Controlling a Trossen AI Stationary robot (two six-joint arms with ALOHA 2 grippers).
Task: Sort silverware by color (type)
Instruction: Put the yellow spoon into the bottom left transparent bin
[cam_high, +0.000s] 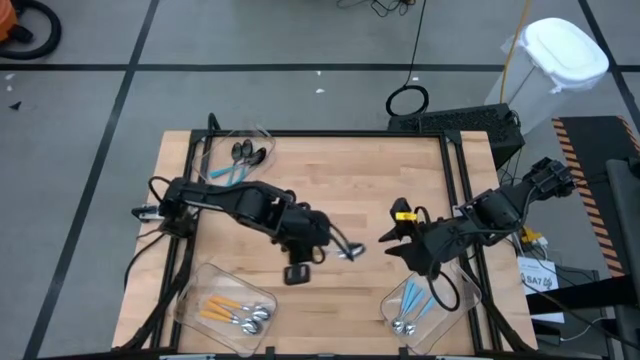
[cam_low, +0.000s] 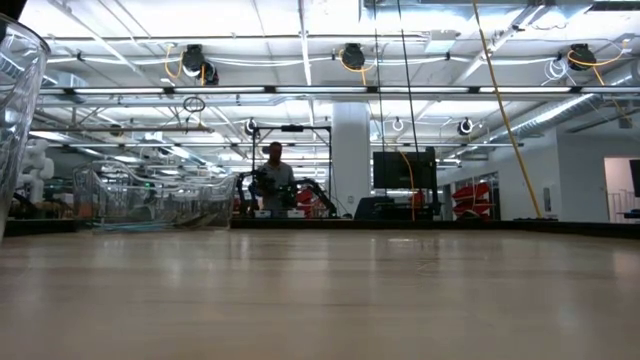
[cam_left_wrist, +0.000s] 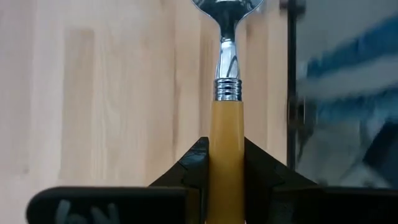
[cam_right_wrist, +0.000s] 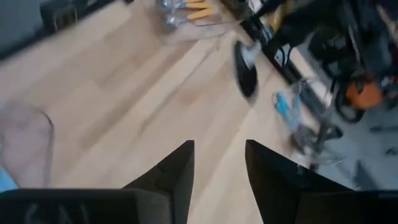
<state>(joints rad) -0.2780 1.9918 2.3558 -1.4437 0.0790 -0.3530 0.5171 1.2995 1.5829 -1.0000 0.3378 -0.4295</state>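
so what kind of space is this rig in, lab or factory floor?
Looks like a large open robotics lab or workshop. The low view shows an industrial ceiling with hanging cable reels, a person at a far workstation and a monitor. The high view shows a wooden table on a taped concrete floor.

Grey floor (cam_high: 300, 35) with dark tape lines around wood table (cam_high: 340, 170), white bin (cam_high: 565, 50) at 2 o'clock, ceiling strip lights (cam_low: 300, 90) overhead.
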